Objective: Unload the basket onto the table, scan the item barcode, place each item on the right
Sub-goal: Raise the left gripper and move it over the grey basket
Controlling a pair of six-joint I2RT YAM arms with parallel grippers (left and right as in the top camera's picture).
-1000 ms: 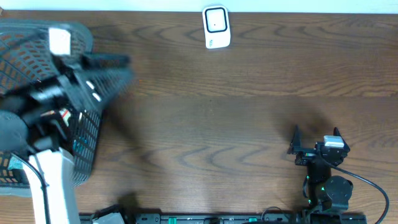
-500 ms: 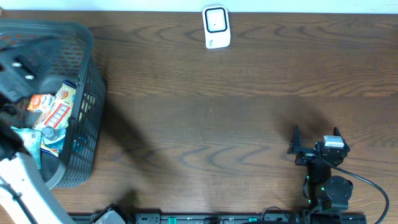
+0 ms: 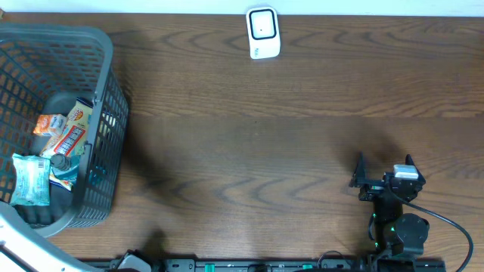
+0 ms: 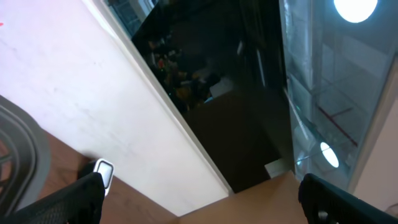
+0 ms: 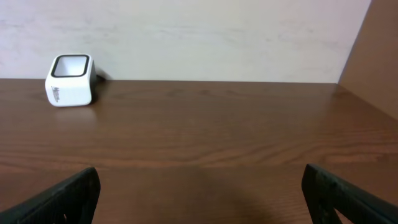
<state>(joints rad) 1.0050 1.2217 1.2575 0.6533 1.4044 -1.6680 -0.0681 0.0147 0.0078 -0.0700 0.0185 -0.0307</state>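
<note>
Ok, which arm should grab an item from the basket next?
Probably left: the basket sits on its side, and the left gripper is open. The right gripper rests far across the table.

My black two-finger right gripper (image 3: 385,162) sits between three and four o'clock in the overhead view, low above its base. Its jaws are spread wide and empty, with the fingers (image 5: 59,199) pointing toward twelve. My black left gripper (image 4: 200,186) is tilted upward, jaws wide apart, holding nothing. Only a white left arm link (image 3: 13,240) shows, at seven o'clock.
</note>
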